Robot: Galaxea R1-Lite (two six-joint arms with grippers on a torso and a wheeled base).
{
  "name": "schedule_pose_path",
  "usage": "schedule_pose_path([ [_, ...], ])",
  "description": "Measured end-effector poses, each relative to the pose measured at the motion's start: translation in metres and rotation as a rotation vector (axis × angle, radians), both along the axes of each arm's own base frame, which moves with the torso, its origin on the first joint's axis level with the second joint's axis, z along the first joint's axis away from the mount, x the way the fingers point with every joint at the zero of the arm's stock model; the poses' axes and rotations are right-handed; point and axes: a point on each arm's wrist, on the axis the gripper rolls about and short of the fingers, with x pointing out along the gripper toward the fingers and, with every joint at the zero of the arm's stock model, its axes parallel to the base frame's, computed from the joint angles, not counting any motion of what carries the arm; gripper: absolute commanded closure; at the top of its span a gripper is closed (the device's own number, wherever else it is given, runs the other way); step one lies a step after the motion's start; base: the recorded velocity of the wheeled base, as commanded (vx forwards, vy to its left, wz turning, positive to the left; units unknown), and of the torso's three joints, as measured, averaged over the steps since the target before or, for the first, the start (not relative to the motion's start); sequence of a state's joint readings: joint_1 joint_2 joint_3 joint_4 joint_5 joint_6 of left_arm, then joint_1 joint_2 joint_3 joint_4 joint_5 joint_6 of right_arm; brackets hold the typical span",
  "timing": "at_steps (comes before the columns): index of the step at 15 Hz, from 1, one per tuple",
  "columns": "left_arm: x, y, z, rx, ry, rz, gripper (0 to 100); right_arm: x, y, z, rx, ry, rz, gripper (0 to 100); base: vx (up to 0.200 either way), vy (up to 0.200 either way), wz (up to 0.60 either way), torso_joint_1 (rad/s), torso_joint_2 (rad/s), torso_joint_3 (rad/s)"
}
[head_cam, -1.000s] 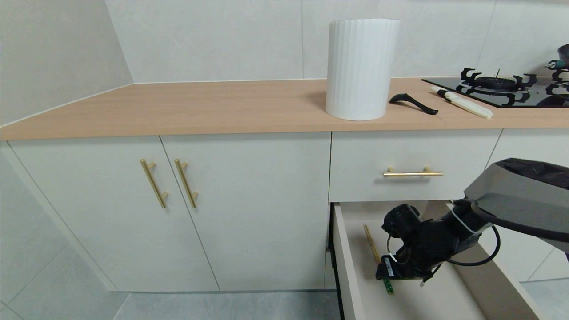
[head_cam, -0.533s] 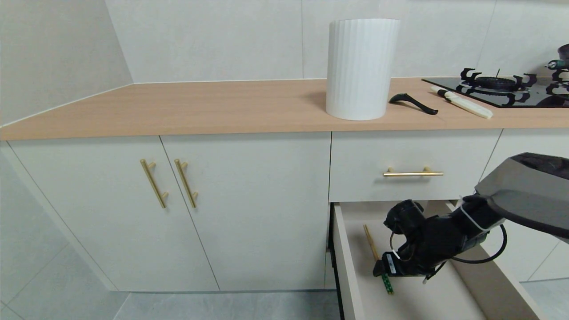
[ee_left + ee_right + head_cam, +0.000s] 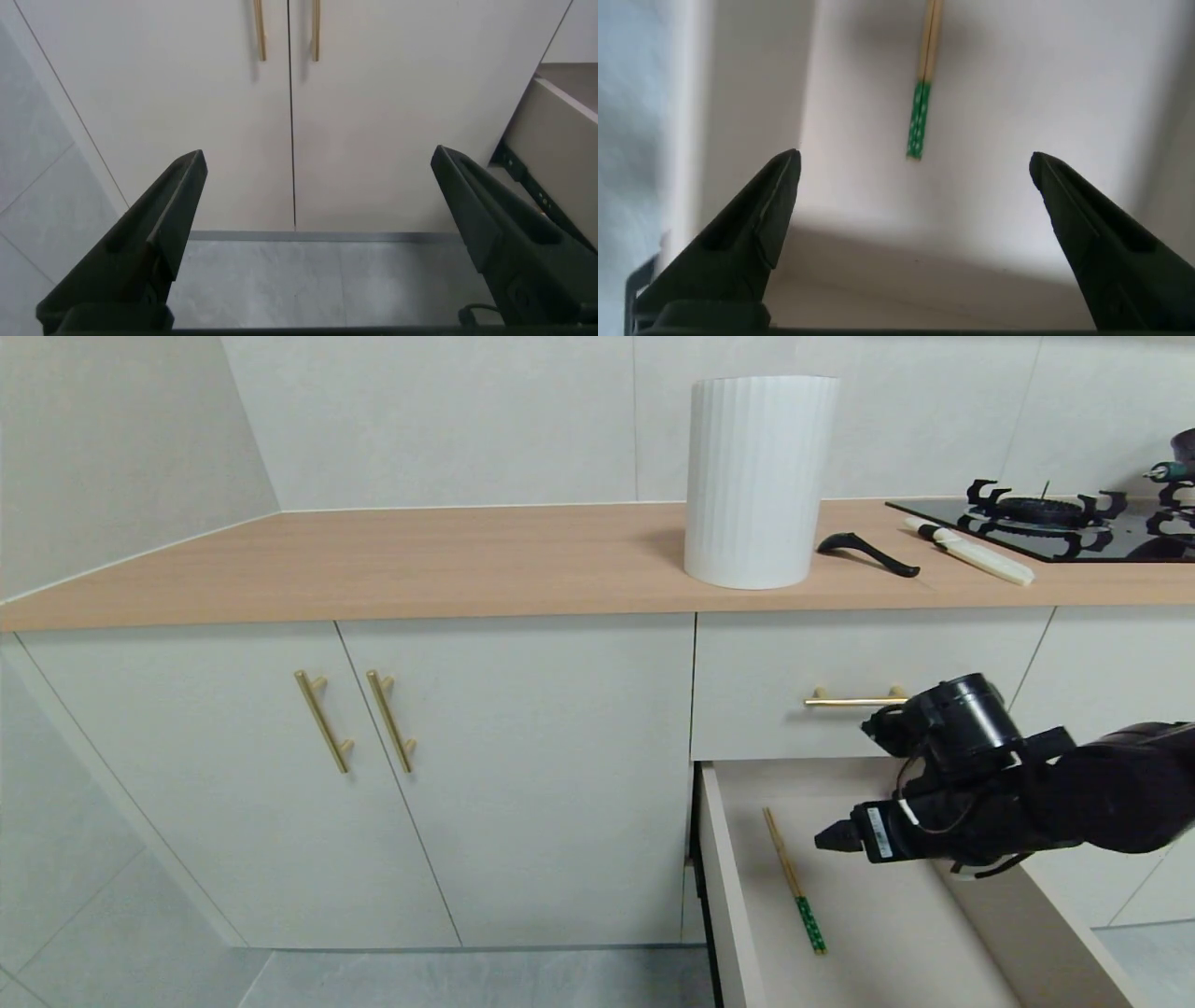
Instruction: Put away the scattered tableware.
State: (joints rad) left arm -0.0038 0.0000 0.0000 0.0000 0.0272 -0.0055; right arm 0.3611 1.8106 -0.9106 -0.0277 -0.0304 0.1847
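Note:
A pair of wooden chopsticks point(image 3: 794, 880) with green ends lies flat on the floor of the open lower drawer point(image 3: 724, 877), near its left wall. My right gripper point(image 3: 831, 838) hovers above the drawer, up and to the right of the chopsticks. The right wrist view looks down on the chopsticks point(image 3: 922, 84) between the right gripper's point(image 3: 912, 173) widely spread, empty fingers. A black spoon point(image 3: 868, 553) and a white-sheathed knife point(image 3: 971, 551) lie on the wooden counter. My left gripper point(image 3: 318, 161) is open and empty, low in front of the cabinet doors.
A tall white ribbed container point(image 3: 754, 481) stands on the counter point(image 3: 420, 560) left of the spoon. A gas hob point(image 3: 1046, 513) sits at the far right. The upper drawer with its gold handle point(image 3: 868, 701) is shut, as are the double cabinet doors point(image 3: 373, 775).
My right gripper has lifted up out of the drawer and shifted right, away from the green ends of the chopsticks, which stay lying in the drawer.

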Motion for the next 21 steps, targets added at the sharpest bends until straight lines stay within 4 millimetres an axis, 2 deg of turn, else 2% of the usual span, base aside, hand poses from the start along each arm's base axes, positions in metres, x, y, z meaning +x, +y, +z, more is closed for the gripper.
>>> schedule_pose_path([
  [3,0.0,0.0,0.0,0.0,0.0,0.0,0,-0.02,-0.015,0.037,0.011,-0.124,0.009,0,0.0,0.0,0.0,0.0,0.0,0.0],
  [6,0.0,0.0,0.0,0.0,0.0,0.0,0,-0.032,-0.022,0.053,0.02,-0.184,0.006,0,0.0,0.0,0.0,0.017,-0.07,-0.046],
  [9,0.0,0.0,0.0,0.0,0.0,0.0,0,-0.036,-0.024,0.059,0.018,-0.208,0.013,0,0.0,0.0,0.0,0.049,-0.23,-0.255],
  [21,0.0,0.0,0.0,0.0,0.0,0.0,0,-0.039,-0.025,0.056,0.005,-0.203,0.025,0,0.0,0.0,0.0,0.191,-0.48,-0.288],
])
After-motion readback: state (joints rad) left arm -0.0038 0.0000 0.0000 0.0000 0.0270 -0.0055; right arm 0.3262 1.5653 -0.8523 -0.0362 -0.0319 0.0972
